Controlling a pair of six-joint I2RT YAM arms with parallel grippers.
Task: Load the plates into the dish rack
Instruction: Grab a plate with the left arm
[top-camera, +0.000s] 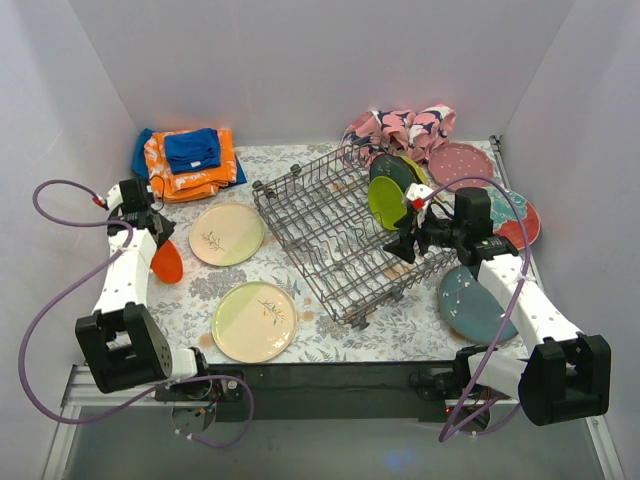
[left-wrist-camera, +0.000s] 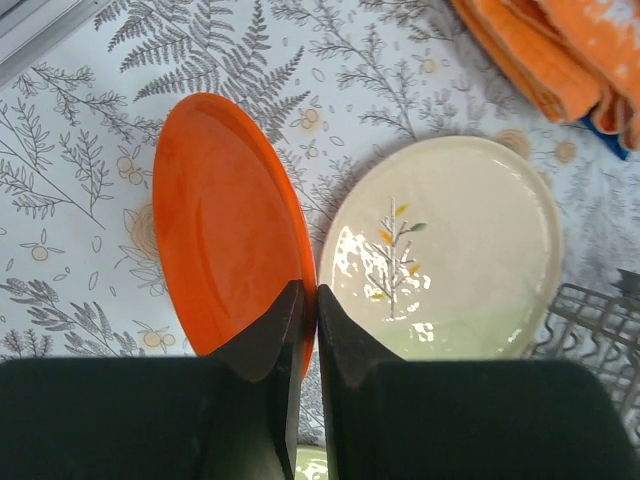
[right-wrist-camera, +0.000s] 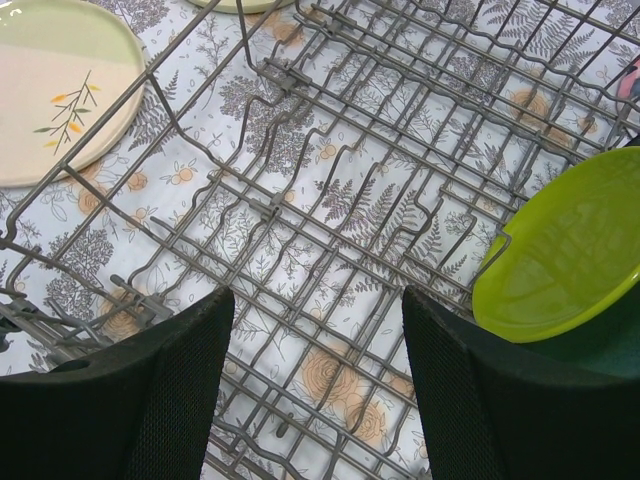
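Left claw (left-wrist-camera: 308, 300): closed on the rim of the orange plate (left-wrist-camera: 225, 225), pinching its edge. The plate hangs tilted at the left side of the worktop (top-camera: 190, 290), well apart from the dish rack (top-camera: 330, 235). Cannot tell whether its lower edge is clear of the surface.

Right claw (right-wrist-camera: 318, 300): open and empty, hovering over the rack's wires, near the lime green plate (right-wrist-camera: 560, 250) that stands in the tines at the rack's far right end. A dark green plate (top-camera: 390, 170) stands just behind it.

Loaded so far: those two and a yellow-green plate behind them. Lying flat: far cream plate (top-camera: 227, 234) near the orange one, near cream plate (top-camera: 255, 320), teal plate (top-camera: 475, 300) right of the rack. More plates at far right, partly hidden by the right arm.

Step in hand (judged): orange plate picked up, carry to the rack not yet begun. Task looks early.

Next move calls for:
- lift clear, then swing right over the far cream plate
- turn the plate upright, edge in line with a free gap between tines
- lower until it seats, then let go

Caution: the rim pinch is thin, so the plate may swing. The right arm sits over the rack, so the left-hand rows look safer
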